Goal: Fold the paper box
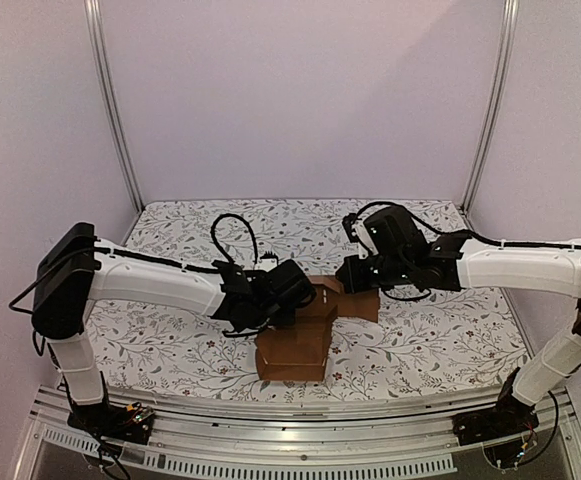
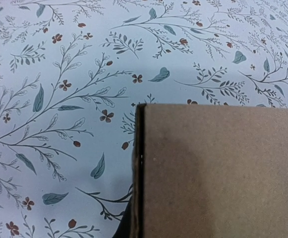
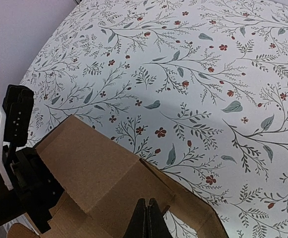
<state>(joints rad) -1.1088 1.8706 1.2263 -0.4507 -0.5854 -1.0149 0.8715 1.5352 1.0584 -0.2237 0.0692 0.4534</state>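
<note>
Nothing sits between the fingertips of the right end effector (image 3: pixel 146 220): in the right wrist view its two dark fingers are drawn almost together, only a thin slit between them, closed in front of a panel of the paper box (image 1: pixel 295 345). The left end effector (image 1: pixel 288 297) is pressed against the box from the left. A brown panel fills the lower right of the left wrist view and hides the fingers, so I cannot tell how far open they are.

The left arm (image 1: pixel 150 280) reaches in from the left, its forearm slanting down toward the middle. The right arm (image 1: pixel 520 265) stretches in nearly level from the right. The two wrists meet just above the box.

The box lies near the middle of the flowered tabletop (image 1: pixel 440 330), toward its near edge, partly folded, with flaps raised at the back.
</note>
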